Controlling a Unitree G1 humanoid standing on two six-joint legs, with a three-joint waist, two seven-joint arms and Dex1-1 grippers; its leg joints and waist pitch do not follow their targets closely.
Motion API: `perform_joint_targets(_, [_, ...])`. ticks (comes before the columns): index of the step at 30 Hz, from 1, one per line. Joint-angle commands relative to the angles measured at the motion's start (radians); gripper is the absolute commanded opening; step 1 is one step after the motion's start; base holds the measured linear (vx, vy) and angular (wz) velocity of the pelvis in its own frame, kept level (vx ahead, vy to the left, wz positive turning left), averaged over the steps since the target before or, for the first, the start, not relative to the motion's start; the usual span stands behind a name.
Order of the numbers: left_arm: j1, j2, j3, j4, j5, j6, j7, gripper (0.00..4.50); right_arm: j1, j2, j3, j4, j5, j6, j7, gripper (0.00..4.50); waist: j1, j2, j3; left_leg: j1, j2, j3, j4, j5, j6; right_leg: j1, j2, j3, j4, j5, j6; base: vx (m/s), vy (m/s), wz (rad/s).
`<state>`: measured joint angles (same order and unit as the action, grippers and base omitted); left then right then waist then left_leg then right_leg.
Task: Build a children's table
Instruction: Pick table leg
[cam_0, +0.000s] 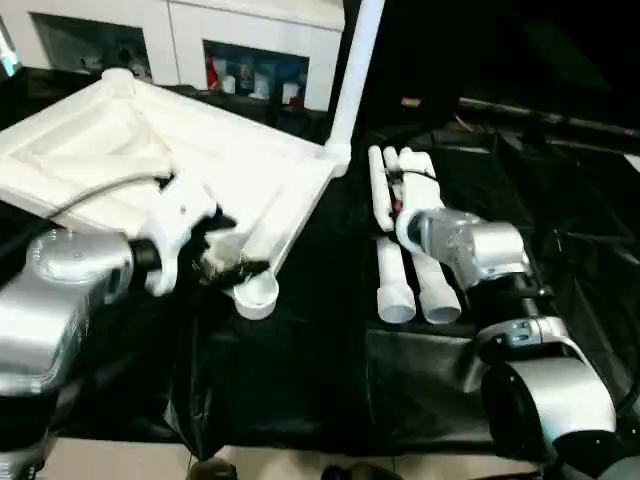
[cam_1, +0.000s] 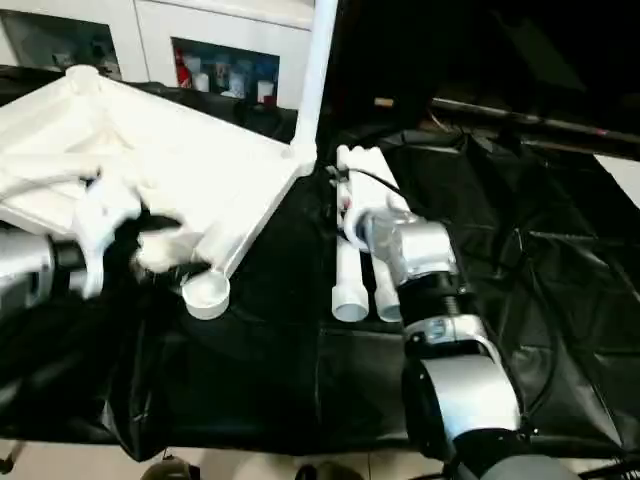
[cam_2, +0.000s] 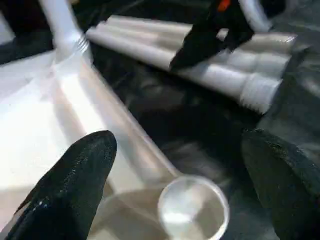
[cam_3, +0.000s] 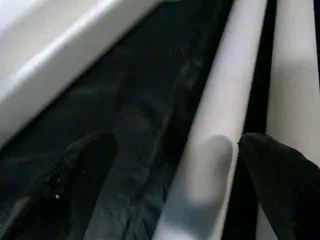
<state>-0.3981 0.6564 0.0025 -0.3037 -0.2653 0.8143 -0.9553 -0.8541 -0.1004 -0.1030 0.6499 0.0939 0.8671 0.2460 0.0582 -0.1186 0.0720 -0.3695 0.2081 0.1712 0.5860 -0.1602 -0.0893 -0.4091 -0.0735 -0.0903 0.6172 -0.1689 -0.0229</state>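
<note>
The silver right forearm (cam_0: 540, 370) sits nearest, rising from the near edge of the black cloth (cam_0: 300, 370) toward the loose legs (cam_0: 405, 270). The right gripper (cam_3: 170, 170) spreads wide over one of them: in the right wrist view a black finger (cam_3: 280, 170) stands on each side of the tube, not touching it.

The left gripper (cam_2: 175, 165) is wide open too, at the near corner socket (cam_0: 256, 296) of the top (cam_0: 120, 150). The left wrist view shows that socket as an empty round cup between its fingers (cam_2: 75, 180), plus the threaded ends of the loose legs beyond; the head views show the socket too, beside the gripper.

The table is white plastic. Its top lies upside down on the cloth's left half, ribbed underside up, its long axis running from the near corner toward the far left. One leg (cam_0: 355, 70) stands upright in the far right socket (cam_0: 336, 153). The loose legs lie side by side just right of the top, pointing from the near edge toward the far edge. A white cabinet (cam_0: 200, 50) stands behind.
</note>
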Motion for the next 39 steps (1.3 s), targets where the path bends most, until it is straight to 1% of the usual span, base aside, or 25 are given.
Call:
perform_joint_targets(1, [-0.025, -0.012, -0.017, -0.033, -0.056, 0.028, -0.044, 4.5, -0.013, -0.021, -0.038, 0.019, 0.019, 0.045, -0.034, 4.46, 0.002, 0.043, -0.074, 0.021, 0.02, -0.004, -0.073, -0.26, -0.115, 0.044, -0.059, 0.058, -0.058, -0.201, -0.135, 0.0, 0.0, 0.0])
perform_joint_targets(2, [-0.032, -0.016, -0.021, -0.037, -0.07, 0.034, -0.053, 4.5, -0.014, -0.021, -0.045, 0.024, 0.025, 0.056, -0.038, 4.46, 0.002, 0.046, -0.074, 0.023, 0.02, -0.005, -0.073, -0.262, -0.119, 0.044, -0.059, 0.057, -0.058, -0.202, -0.135, 0.0, 0.0, 0.0])
perform_joint_targets(3, [-0.032, -0.016, -0.022, -0.037, -0.071, 0.034, -0.054, 4.5, -0.014, -0.02, -0.045, 0.024, 0.026, 0.057, -0.038, 4.46, 0.002, 0.046, -0.074, 0.023, 0.02, -0.004, -0.072, -0.263, -0.12, 0.043, -0.058, 0.057, -0.057, -0.198, -0.136, 0.0, 0.0, 0.0])
perform_joint_targets(4, [-0.041, -0.014, -0.039, -0.033, -0.08, 0.032, -0.063, 4.5, -0.014, -0.018, -0.051, 0.03, 0.036, 0.085, -0.034, 4.46, 0.003, 0.048, -0.074, 0.023, 0.019, -0.004, -0.072, -0.273, -0.119, 0.043, -0.057, 0.057, -0.06, -0.202, -0.135, 0.0, 0.0, 0.0])
perform_joint_targets(8, [-0.057, -0.011, -0.067, -0.007, -0.076, 0.013, -0.07, 4.5, -0.015, -0.011, -0.047, 0.047, 0.049, 0.123, -0.007, 4.46, 0.005, 0.046, -0.072, 0.02, 0.02, -0.006, -0.073, -0.274, -0.118, 0.046, -0.06, 0.057, -0.061, -0.226, -0.127, 0.0, 0.0, 0.0])
perform_joint_targets(11, [-0.065, -0.013, -0.077, -0.005, -0.078, 0.013, -0.074, 4.5, -0.021, -0.011, -0.034, 0.085, 0.038, 0.13, -0.005, 4.46, 0.006, 0.045, -0.073, 0.021, 0.021, -0.005, -0.072, -0.278, -0.12, 0.045, -0.063, 0.058, -0.063, -0.252, -0.123, 0.0, 0.0, 0.0])
perform_joint_targets(13, [-0.071, -0.013, -0.089, -0.007, -0.082, 0.016, -0.078, 4.5, -0.029, -0.006, -0.037, 0.129, 0.04, 0.13, -0.009, 4.46, 0.005, 0.046, -0.072, 0.022, 0.021, -0.006, -0.07, -0.288, -0.123, 0.043, -0.063, 0.057, -0.064, -0.272, -0.123, 0.0, 0.0, 0.0])
perform_joint_targets(15, [-0.075, -0.012, -0.095, -0.009, -0.087, 0.02, -0.076, 4.5, -0.037, -0.004, -0.035, 0.152, 0.043, 0.128, -0.007, 4.46, 0.006, 0.044, -0.072, 0.022, 0.021, -0.006, -0.07, -0.294, -0.122, 0.043, -0.063, 0.057, -0.065, -0.289, -0.12, 0.0, 0.0, 0.0])
perform_joint_targets(17, [-0.076, -0.012, -0.097, -0.011, -0.089, 0.021, -0.076, 4.5, -0.039, -0.002, -0.032, 0.159, 0.043, 0.126, -0.006, 4.46, 0.005, 0.044, -0.071, 0.022, 0.021, -0.007, -0.07, -0.305, -0.124, 0.042, -0.063, 0.056, -0.066, -0.307, -0.117, 0.0, 0.0, 0.0])
perform_joint_targets(18, [-0.078, -0.009, -0.1, -0.012, -0.094, 0.021, -0.076, 4.5, -0.042, -0.001, -0.031, 0.168, 0.044, 0.124, -0.007, 4.17, 0.005, 0.044, -0.07, 0.022, 0.021, -0.008, -0.07, -0.309, -0.124, 0.041, -0.063, 0.056, -0.067, -0.314, -0.115, 0.0, 0.0, 0.0])
perform_joint_targets(19, [-0.079, -0.007, -0.104, -0.013, -0.099, 0.02, -0.075, 4.5, -0.047, 0.002, -0.033, 0.184, 0.047, 0.123, -0.005, 4.09, 0.005, 0.039, -0.07, 0.021, 0.021, -0.008, -0.069, -0.311, -0.121, 0.041, -0.065, 0.056, -0.068, -0.339, -0.109, 0.0, 0.0, 0.0])
perform_joint_targets(20, [-0.079, -0.007, -0.106, -0.014, -0.1, 0.02, -0.075, 4.5, -0.05, 0.002, -0.031, 0.197, 0.044, 0.117, -0.007, 4.06, 0.005, 0.036, -0.07, 0.021, 0.021, -0.008, -0.069, -0.31, -0.121, 0.04, -0.065, 0.056, -0.069, -0.343, -0.106, 0.0, 0.0, 0.0])
perform_joint_targets(21, [-0.079, -0.006, -0.107, -0.015, -0.101, 0.019, -0.075, 4.5, -0.054, 0.002, -0.029, 0.211, 0.041, 0.11, -0.007, 4.06, 0.005, 0.038, -0.07, 0.021, 0.022, -0.008, -0.069, -0.307, -0.122, 0.04, -0.066, 0.056, -0.069, -0.343, -0.105, 0.0, 0.0, 0.0])
perform_joint_targets(22, [-0.078, -0.005, -0.109, -0.017, -0.101, 0.019, -0.076, 4.5, -0.058, 0.003, -0.028, 0.225, 0.039, 0.103, -0.008, 3.8, 0.005, 0.038, -0.07, 0.021, 0.022, -0.008, -0.069, -0.307, -0.123, 0.039, -0.065, 0.056, -0.068, -0.343, -0.103, 0.0, 0.0, 0.0])
perform_joint_targets(23, [-0.078, -0.003, -0.111, -0.019, -0.103, 0.019, -0.077, 4.5, -0.063, 0.003, -0.028, 0.239, 0.038, 0.096, -0.009, 3.8, 0.004, 0.039, -0.07, 0.02, 0.022, -0.009, -0.07, -0.309, -0.123, 0.039, -0.065, 0.056, -0.068, -0.346, -0.102, 0.0, 0.0, 0.0])
perform_joint_targets(24, [-0.078, -0.002, -0.113, -0.021, -0.104, 0.02, -0.079, 4.5, -0.066, 0.003, -0.029, 0.246, 0.037, 0.094, -0.013, 3.69, 0.004, 0.033, -0.07, 0.019, 0.022, -0.008, -0.069, -0.311, -0.122, 0.039, -0.064, 0.055, -0.069, -0.352, -0.1, 0.0, 0.0, 0.0])
perform_joint_targets(25, [-0.076, 0.0, -0.117, -0.024, -0.106, 0.019, -0.08, 4.5, -0.069, 0.004, -0.029, 0.257, 0.036, 0.09, -0.015, 3.65, 0.004, 0.032, -0.07, 0.019, 0.022, -0.008, -0.069, -0.307, -0.122, 0.039, -0.065, 0.056, -0.069, -0.356, -0.097, 0.0, 0.0, 0.0])
perform_joint_targets(28, [-0.071, 0.004, -0.132, -0.029, -0.109, 0.019, -0.083, 4.5, -0.069, 0.006, -0.032, 0.281, 0.036, 0.082, -0.02, 3.33, 0.004, 0.032, -0.07, 0.019, 0.021, -0.008, -0.069, -0.303, -0.122, 0.039, -0.065, 0.055, -0.067, -0.354, -0.095, 0.0, 0.0, 0.0])
perform_joint_targets(31, [-0.064, 0.007, -0.145, -0.033, -0.106, 0.017, -0.08, 4.5, -0.064, 0.008, -0.043, 0.296, 0.042, 0.075, -0.033, 3.11, 0.003, 0.032, -0.07, 0.019, 0.021, -0.008, -0.068, -0.311, -0.123, 0.037, -0.064, 0.055, -0.068, -0.36, -0.094, 0.0, 0.0, 0.0])
perform_joint_targets(32, [-0.063, 0.008, -0.146, -0.033, -0.106, 0.016, -0.08, 4.5, -0.064, 0.009, -0.044, 0.298, 0.042, 0.074, -0.033, 3.11, 0.003, 0.031, -0.071, 0.019, 0.021, -0.008, -0.067, -0.309, -0.123, 0.038, -0.065, 0.055, -0.067, -0.359, -0.093, 0.0, 0.0, 0.0])
perform_joint_targets(34, [-0.057, 0.01, -0.152, -0.034, -0.105, 0.01, -0.081, 4.5, -0.067, 0.011, -0.052, 0.32, 0.046, 0.06, -0.045, 2.87, 0.002, 0.034, -0.07, 0.019, 0.021, -0.008, -0.067, -0.317, -0.125, 0.036, -0.064, 0.055, -0.068, -0.363, -0.092, 0.0, 0.0, 0.0])
perform_joint_targets(35, [-0.051, 0.011, -0.154, -0.039, -0.107, 0.009, -0.082, 4.5, -0.065, 0.013, -0.06, 0.331, 0.048, 0.048, -0.057, 2.79, 0.004, 0.047, -0.071, 0.021, 0.02, -0.01, -0.067, -0.325, -0.127, 0.036, -0.065, 0.055, -0.068, -0.369, -0.092, 0.0, 0.0, 0.0])
perform_joint_targets(36, [-0.05, 0.01, -0.156, -0.042, -0.109, 0.009, -0.083, 4.5, -0.064, 0.014, -0.07, 0.334, 0.051, 0.041, -0.069, 2.74, 0.001, 0.042, -0.071, 0.021, 0.021, -0.009, -0.067, -0.33, -0.128, 0.035, -0.065, 0.055, -0.071, -0.369, -0.092, 0.0, 0.0, 0.0])
perform_joint_targets(38, [-0.055, 0.006, -0.163, -0.038, -0.108, 0.006, -0.081, 4.5, -0.065, 0.016, -0.091, 0.331, 0.065, 0.032, -0.086, 2.44, 0.0, 0.044, -0.072, 0.022, 0.02, -0.01, -0.066, -0.343, -0.129, 0.035, -0.062, 0.053, -0.07, -0.365, -0.096, 0.0, 0.0, 0.0])
perform_joint_targets(39, [-0.055, 0.006, -0.163, -0.038, -0.108, 0.006, -0.081, 4.5, -0.065, 0.016, -0.091, 0.331, 0.065, 0.032, -0.086, 2.44, 0.0, 0.044, -0.071, 0.022, 0.019, -0.01, -0.066, -0.351, -0.127, 0.034, -0.061, 0.053, -0.07, -0.369, -0.097, 0.0, 0.0, 0.0])
